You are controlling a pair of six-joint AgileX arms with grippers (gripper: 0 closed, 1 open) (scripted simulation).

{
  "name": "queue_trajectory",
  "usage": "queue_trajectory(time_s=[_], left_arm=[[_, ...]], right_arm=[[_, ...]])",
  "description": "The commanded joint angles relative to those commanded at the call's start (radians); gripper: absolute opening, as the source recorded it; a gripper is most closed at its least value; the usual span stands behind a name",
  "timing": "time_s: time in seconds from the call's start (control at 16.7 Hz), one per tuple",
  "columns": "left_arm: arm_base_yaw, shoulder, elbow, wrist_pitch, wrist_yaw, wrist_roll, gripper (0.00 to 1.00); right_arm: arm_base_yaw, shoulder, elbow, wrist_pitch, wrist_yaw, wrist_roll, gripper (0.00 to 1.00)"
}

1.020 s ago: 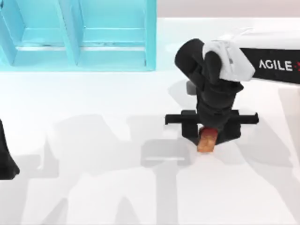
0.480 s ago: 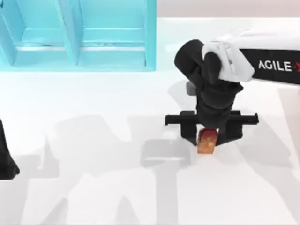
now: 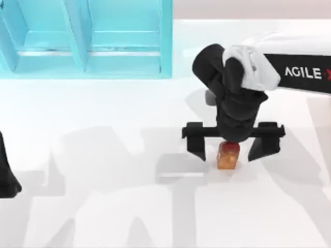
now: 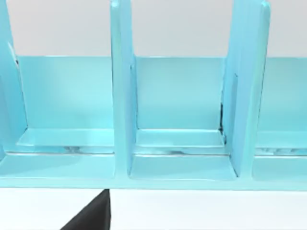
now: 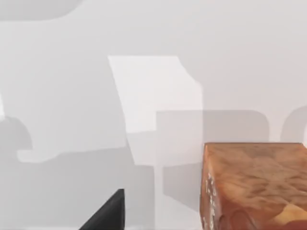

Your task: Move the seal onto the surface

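The seal (image 3: 228,156), a small orange-amber block with a dark red top, stands on the white surface (image 3: 114,206) right of centre. My right gripper (image 3: 230,150) hangs directly over it, open, its two black fingers (image 3: 197,146) spread wide and apart from the seal on both sides. In the right wrist view the seal (image 5: 254,184) sits on the tabletop (image 5: 96,120) with one finger tip (image 5: 108,213) off to its side. My left arm (image 3: 6,173) is parked at the table's left edge.
A turquoise shelf unit (image 3: 85,39) with upright dividers stands at the back left; the left wrist view looks into the shelf's compartments (image 4: 177,110). Grey shadows of the arms lie across the tabletop.
The right gripper's fingers have spread outward and let go of the seal, which now stands upright on the table. The left arm has not moved.
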Motion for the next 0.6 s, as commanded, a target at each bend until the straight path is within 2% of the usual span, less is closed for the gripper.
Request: queue_trajectory(time_s=[0.36, 0.6], left_arm=[[0.0, 0.0, 0.0, 0.0, 0.0, 0.0, 1.0], [0.0, 0.0, 0.0, 0.0, 0.0, 0.0, 1.0]], right_arm=[[-0.002, 0.0, 0.002, -0.003, 0.0, 0.0, 1.0], [-0.002, 0.0, 0.082, -0.104, 0.002, 0.002, 1.0]])
